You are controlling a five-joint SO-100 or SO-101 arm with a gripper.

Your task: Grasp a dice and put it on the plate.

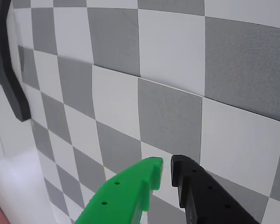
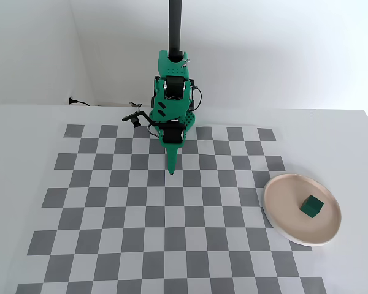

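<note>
Claw [image 1: 166,173] empty, jaws nearly closed, over checkerboard [image 2: 110,214]; dice [image 2: 311,206] on plate [image 2: 282,211].

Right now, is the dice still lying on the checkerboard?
No, in the fixed view the dice sits on the plate.
</note>
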